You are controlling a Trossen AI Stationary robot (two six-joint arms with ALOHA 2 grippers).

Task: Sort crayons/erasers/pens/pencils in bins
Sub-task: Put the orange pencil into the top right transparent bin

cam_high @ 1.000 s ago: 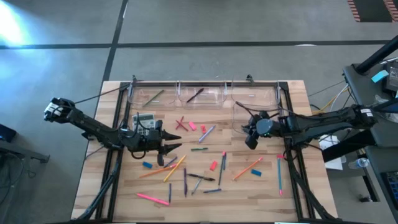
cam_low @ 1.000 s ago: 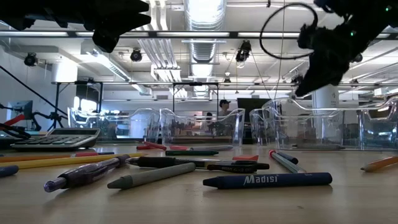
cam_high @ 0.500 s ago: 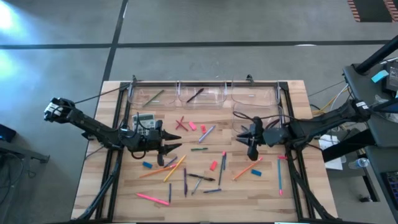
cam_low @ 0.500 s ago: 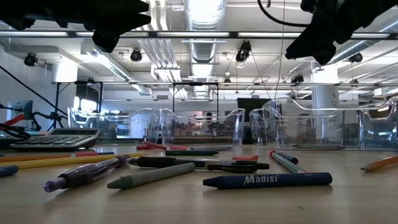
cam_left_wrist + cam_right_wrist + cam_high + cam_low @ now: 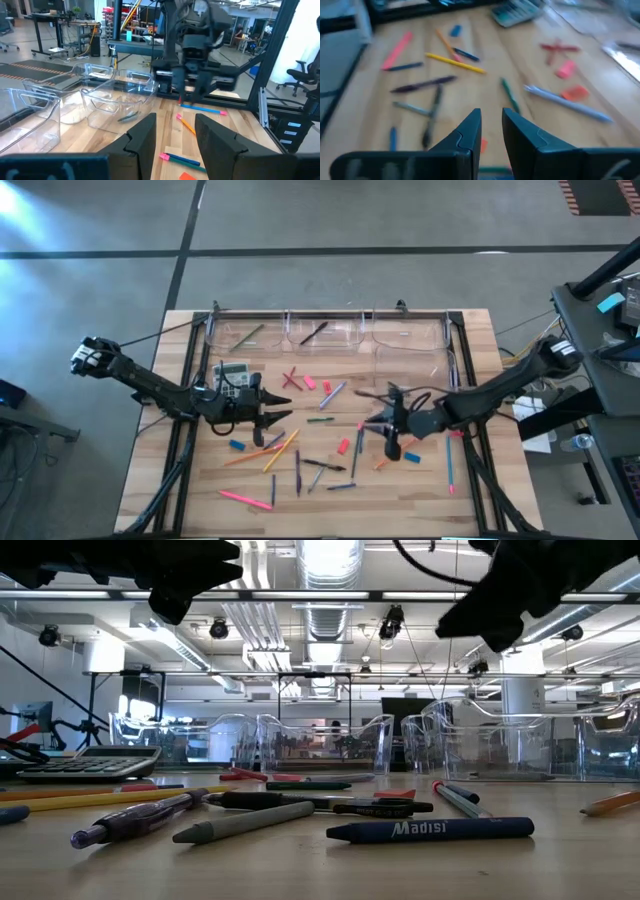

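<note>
Pencils, pens and erasers lie scattered on the wooden table: an orange pencil [image 5: 400,450], a yellow pencil [image 5: 281,450], a dark pen [image 5: 297,471], pink erasers [image 5: 309,383] and a blue eraser [image 5: 412,457]. Three clear bins [image 5: 320,333] stand along the far edge; some hold single sticks. My right gripper [image 5: 375,427] hovers above the sticks right of centre, fingers [image 5: 470,125] a little apart with nothing between them. My left gripper [image 5: 272,416] hangs open and level beside the calculator, holding nothing [image 5: 175,135].
A grey calculator [image 5: 232,375] lies at the left, just behind my left gripper. Black frame rails [image 5: 463,370] run along the table's sides and far edge. The fourth bin [image 5: 415,365] stands nearer than the row, at the right. Bare wood shows at the near right corner.
My right gripper has left the spot above the right-hand bin and swung toward the table's near edge and centre, turning as it went, staying high above the table. The gap between its fingers looks the same. No thing on the table has moved.
</note>
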